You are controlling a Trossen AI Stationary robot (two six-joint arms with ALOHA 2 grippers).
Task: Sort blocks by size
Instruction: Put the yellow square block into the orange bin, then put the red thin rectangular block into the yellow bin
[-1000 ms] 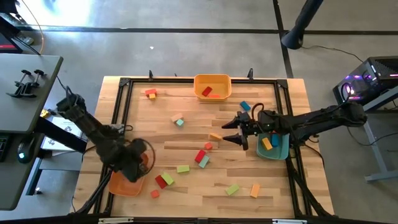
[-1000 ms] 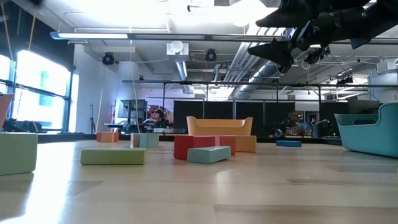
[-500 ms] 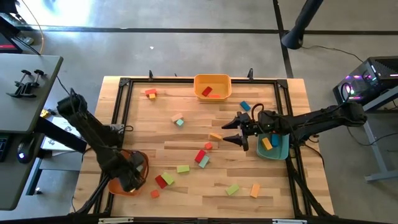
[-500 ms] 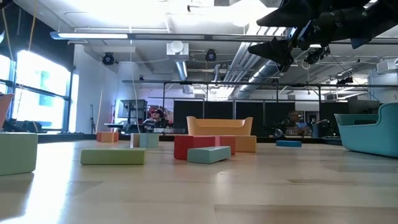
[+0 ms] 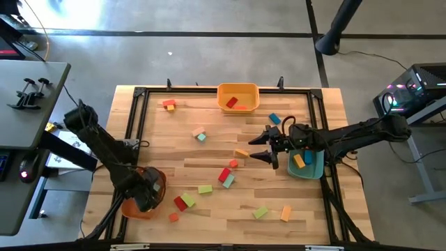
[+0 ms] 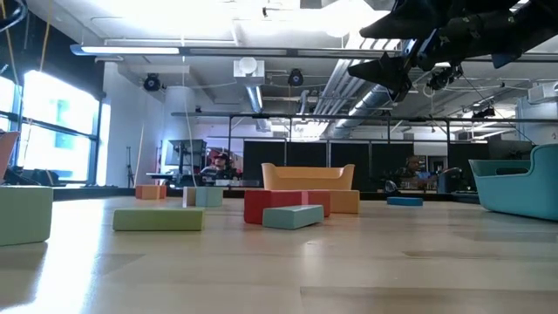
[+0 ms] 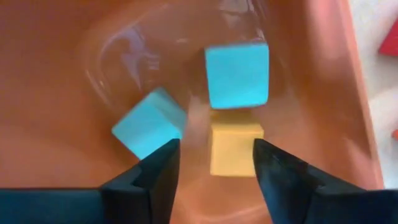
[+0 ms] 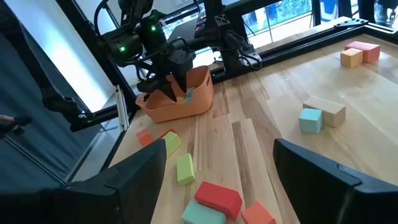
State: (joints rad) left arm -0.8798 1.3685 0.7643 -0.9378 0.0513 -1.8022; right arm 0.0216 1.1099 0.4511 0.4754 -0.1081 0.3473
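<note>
My left gripper (image 5: pixel 144 197) points down into the orange tray (image 5: pixel 159 183) at the table's near left. In the left wrist view its fingers (image 7: pixel 163 169) stand open on either side of a small yellow cube (image 7: pixel 235 149) lying on the tray floor (image 7: pixel 62 74). Two teal cubes (image 7: pixel 237 74) (image 7: pixel 149 123) lie beside it. Whether a finger touches the yellow cube I cannot tell. My right gripper (image 5: pixel 253 148) hovers open above the table's right half, beside the teal tray (image 5: pixel 317 171), with nothing between its fingers. Loose blocks lie across the table, among them a red bar (image 5: pixel 224 174) and a green bar (image 5: pixel 205 189).
A yellow tray (image 5: pixel 221 97) holding a red and an orange block stands at the far middle. The teal tray holds a blue and an orange block. A black frame (image 5: pixel 132 125) runs round the wooden table. More blocks lie near the front edge (image 5: pixel 260 212) and the far left (image 5: pixel 168 104).
My left gripper has gone down and toward the table's near edge, into the orange tray, turning a little on the way. My right gripper has kept still.
</note>
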